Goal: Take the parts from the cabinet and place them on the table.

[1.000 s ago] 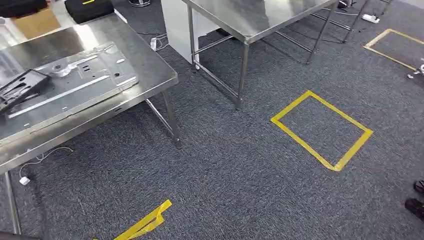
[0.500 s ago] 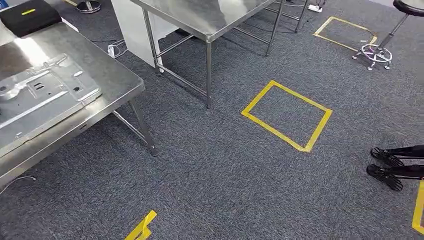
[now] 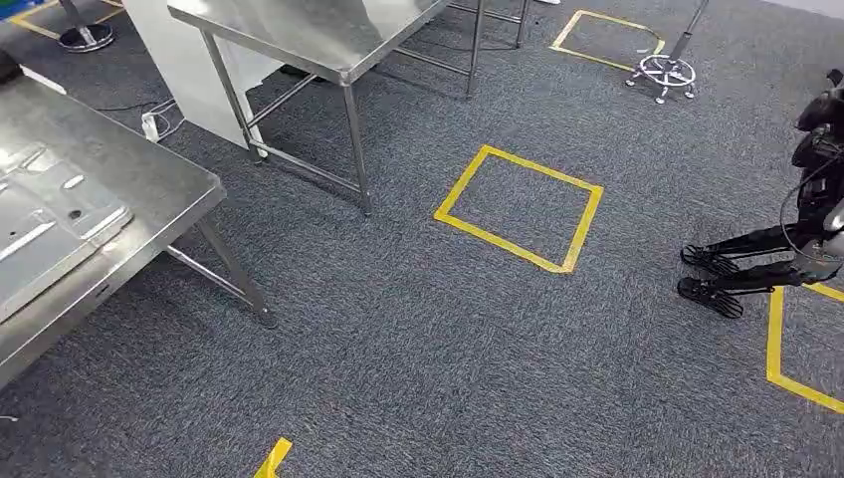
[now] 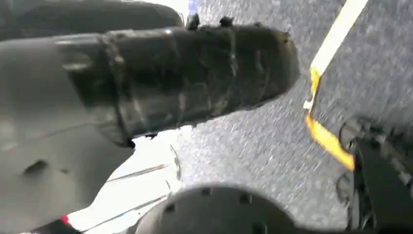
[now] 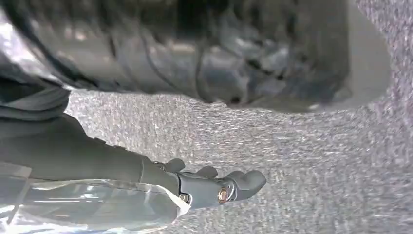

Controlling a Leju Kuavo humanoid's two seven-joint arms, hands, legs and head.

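Head view looks down on grey carpet (image 3: 398, 349). At the left edge of the frame stands a steel counter (image 3: 159, 174), and on it, against the left edge and partly cut off, lies a flat stamped metal plate (image 3: 45, 234) with slots and holes. It lies well inside the counter's near corner. A second steel table (image 3: 299, 35) stands in the upper middle, with a white panel (image 3: 174, 60) behind its legs and a white power strip (image 3: 152, 124) on the carpet just beside that panel.

A square of yellow tape (image 3: 518, 207) marks the carpet at centre. Another taped outline (image 3: 607, 35) sits at the top right, and next to it is the chrome base of a stool (image 3: 665, 72). More tape (image 3: 786, 344) runs along the right edge, and a short scrap (image 3: 271, 460) lies at the bottom. At the right edge stand the dark feet and legs of another robot (image 3: 756, 269).

Right wrist view shows the right robot hand (image 5: 214, 185) hanging over the carpet, its grey fingers (image 5: 246, 180) stretched out loosely with nothing between them. A clear film-like cover (image 5: 97, 207) lies beside the wrist.

Left wrist view is badly blurred. The left robot hand (image 4: 44, 156) is a grey mass, and I cannot tell how its fingers lie or whether it holds anything.
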